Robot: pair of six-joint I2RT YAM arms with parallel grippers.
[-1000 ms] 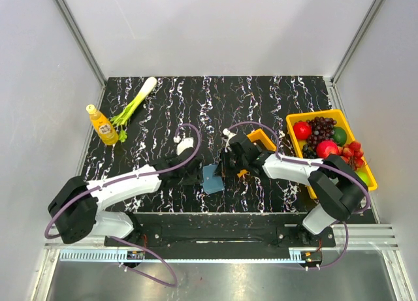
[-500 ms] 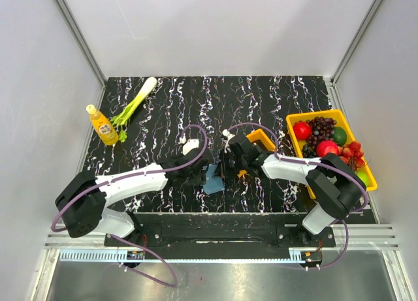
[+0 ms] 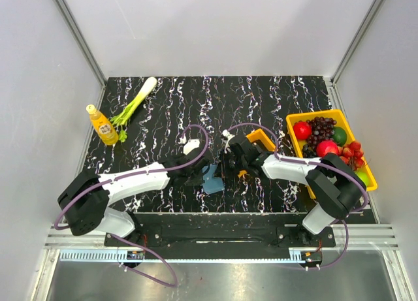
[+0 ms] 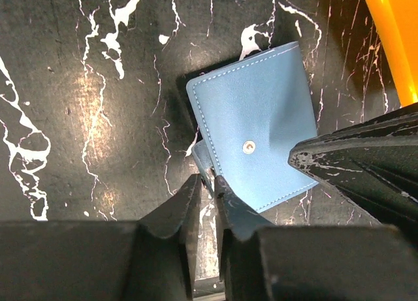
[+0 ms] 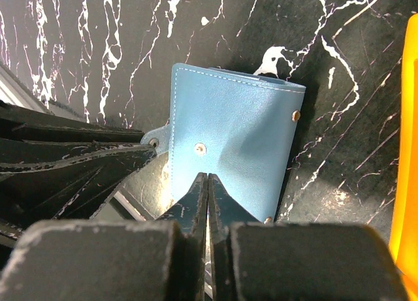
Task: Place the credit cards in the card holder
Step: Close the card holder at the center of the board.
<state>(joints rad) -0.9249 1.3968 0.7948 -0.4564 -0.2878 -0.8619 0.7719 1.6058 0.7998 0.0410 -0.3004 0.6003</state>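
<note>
The blue card holder lies closed on the black marbled table between the two arms. My left gripper is at its near-left corner, jaws drawn in on the small snap tab that sticks out from the card holder. My right gripper is shut, with nothing between its fingers, and its tips rest on the blue face of the card holder. From above, the left gripper and right gripper flank the holder. No credit cards are in view.
A small orange tray sits just behind the right wrist, its edge close to the holder. A yellow bin of fruit stands at the right. A yellow bottle and a leek lie at the far left.
My left arm has slid right up to the card holder and its jaws have narrowed around the tab. The right arm has hardly moved.
</note>
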